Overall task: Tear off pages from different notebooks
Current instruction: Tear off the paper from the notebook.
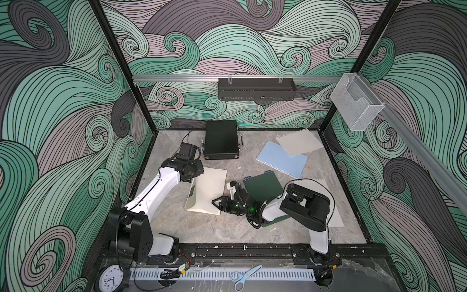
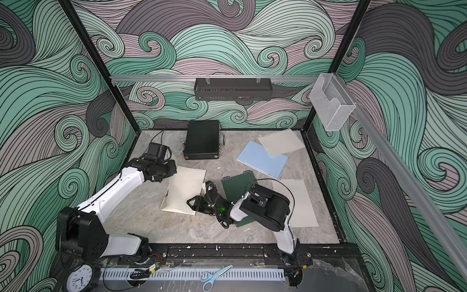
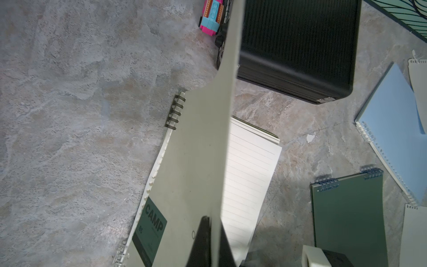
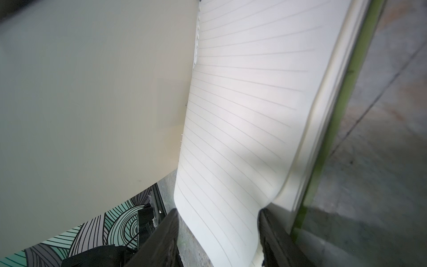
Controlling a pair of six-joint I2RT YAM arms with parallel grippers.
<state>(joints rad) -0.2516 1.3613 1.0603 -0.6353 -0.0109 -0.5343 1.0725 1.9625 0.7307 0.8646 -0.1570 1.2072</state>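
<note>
**Lined page (image 4: 231, 138) curled between parted jaws of right gripper (image 4: 219, 222)**

Top sheet of beige notebook (image 1: 207, 194), lying mid bench (image 1: 227, 232). Its cover (image 3: 196, 161) stood raised, clamped in left gripper (image 3: 211, 222). Dark green notebook (image 1: 262, 188) lay just beside. Light blue notebook (image 1: 283, 161) lay farther back, a loose page (image 1: 299, 142) overlapping it. Second loose page (image 2: 295, 202) lay near the right arm.
</note>
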